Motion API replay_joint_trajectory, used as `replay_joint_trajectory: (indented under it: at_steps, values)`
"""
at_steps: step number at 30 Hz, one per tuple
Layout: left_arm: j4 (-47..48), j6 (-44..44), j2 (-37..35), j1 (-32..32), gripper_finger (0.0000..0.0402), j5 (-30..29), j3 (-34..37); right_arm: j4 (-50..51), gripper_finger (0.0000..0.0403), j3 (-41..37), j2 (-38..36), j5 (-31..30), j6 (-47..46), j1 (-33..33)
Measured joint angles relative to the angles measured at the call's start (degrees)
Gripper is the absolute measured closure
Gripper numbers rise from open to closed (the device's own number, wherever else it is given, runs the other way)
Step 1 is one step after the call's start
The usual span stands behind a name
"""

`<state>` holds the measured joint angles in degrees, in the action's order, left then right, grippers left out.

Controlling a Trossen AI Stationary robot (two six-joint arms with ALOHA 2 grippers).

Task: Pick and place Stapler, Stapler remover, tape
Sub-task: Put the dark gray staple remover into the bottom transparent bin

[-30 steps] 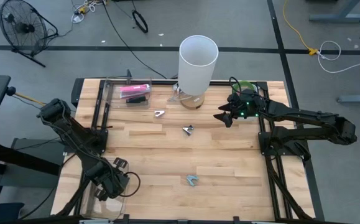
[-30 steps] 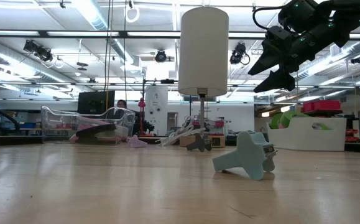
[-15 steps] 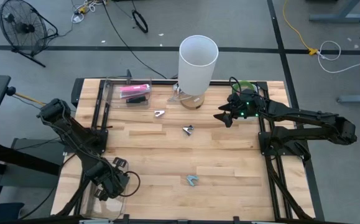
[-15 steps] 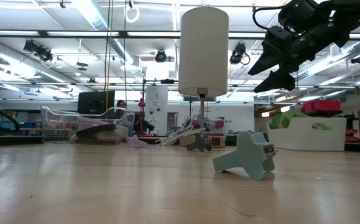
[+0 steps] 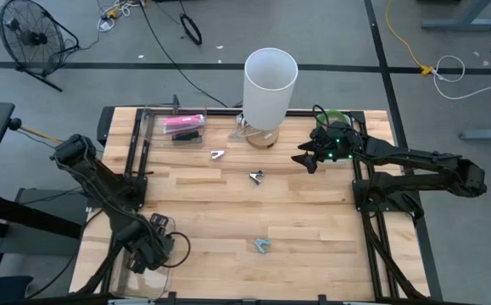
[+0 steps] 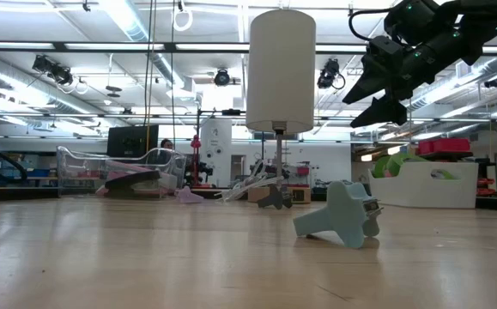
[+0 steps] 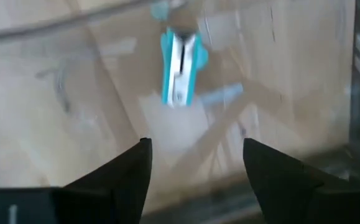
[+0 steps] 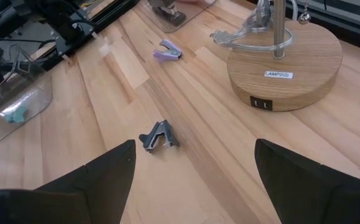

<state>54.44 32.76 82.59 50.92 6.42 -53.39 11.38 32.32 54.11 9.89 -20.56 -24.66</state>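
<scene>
A teal stapler (image 7: 181,59) lies on the floor of a clear bin (image 5: 164,275) at the table's near left corner. My left gripper (image 7: 195,146) hangs open above it, pointing down, with nothing between its fingers. Three staple removers lie on the wood: light blue (image 5: 263,246), grey (image 5: 256,176) and pale purple (image 5: 217,155). My right gripper (image 5: 300,159) hovers open, high over the table's far right, well above the grey remover (image 8: 158,135). A green arc (image 5: 334,114) shows behind the right wrist; I cannot tell whether it is tape.
A tall white lamp (image 5: 270,80) on a round wooden base (image 8: 285,68) stands at the far middle. A second clear bin (image 5: 156,119) at the far left holds a pink stapler (image 5: 183,124). A white tray (image 6: 420,184) stands at the right, beyond the blue remover (image 6: 342,215).
My left wrist has tipped a little over the near clear bin. Nothing on the table has moved.
</scene>
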Motion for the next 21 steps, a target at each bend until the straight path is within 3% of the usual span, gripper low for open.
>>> replay_joint_trajectory:
  at_steps: [5, 8, 11, 14, 18, 21]
  values:
    - [9.56, -2.72, -0.23, -0.01, 0.0158, 0.7, -6.55, 0.0, 0.0075, 0.0, 0.0, 0.01, 0.02, 0.02]
    - [14.67, -5.78, -0.59, -0.36, 0.0166, -1.93, -11.5, 0.0, 0.0075, 0.0, 0.0, 0.02, 0.02, 0.02]
    - [21.66, -8.52, -0.68, -1.54, 0.0175, -8.58, -17.38, 0.0, 0.0075, 0.0, 0.0, 0.71, -0.04, 0.0]
    - [28.01, -10.48, -0.72, -3.6, 0.0186, -18.79, -23.01, 0.0, 0.0075, 0.0, 0.0, 1.44, 0.45, 0.0]
    - [28.99, -10.96, -1.93, -7.68, 0.0204, -32.25, -28.07, 0.0, 0.0075, 0.0, 0.0, 1.61, 1.58, 0.02]
    - [28.18, -11.6, -3.14, -12.07, 0.0214, -35.98, -30.03, 0.0, 0.0075, 0.0, 0.0, 1.6, 2.03, 0.02]
